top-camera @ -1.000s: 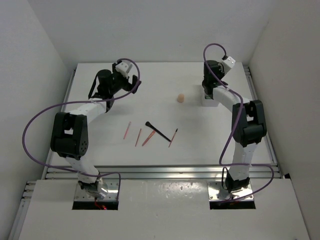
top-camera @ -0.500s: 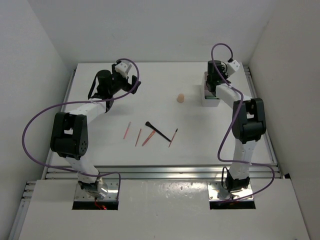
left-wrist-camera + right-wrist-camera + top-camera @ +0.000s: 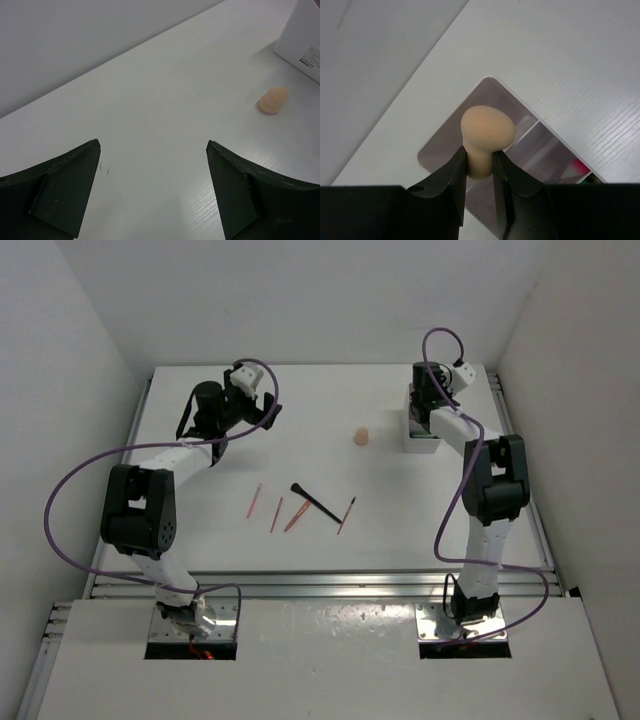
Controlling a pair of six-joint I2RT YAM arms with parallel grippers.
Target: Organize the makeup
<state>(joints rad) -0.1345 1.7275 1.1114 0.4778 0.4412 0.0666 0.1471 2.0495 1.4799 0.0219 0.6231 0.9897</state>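
Observation:
My right gripper (image 3: 480,162) is shut on a beige egg-shaped sponge (image 3: 486,134) and holds it over the end compartment of the white compartment box (image 3: 445,135), which stands at the back right (image 3: 421,434). A second beige sponge (image 3: 361,436) stands on the table left of the box; it also shows in the left wrist view (image 3: 273,100). Thin pink pencils (image 3: 278,513) and a black brush (image 3: 314,503) lie in the table's middle. My left gripper (image 3: 152,150) is open and empty above bare table at the back left (image 3: 268,412).
Something pink and green (image 3: 580,167) shows in a further box compartment. The white walls close in at the back and both sides. The box corner (image 3: 300,37) shows at the left wrist view's top right.
My right gripper has come down a little above the box's back end, carrying the sponge. The left arm has not moved.

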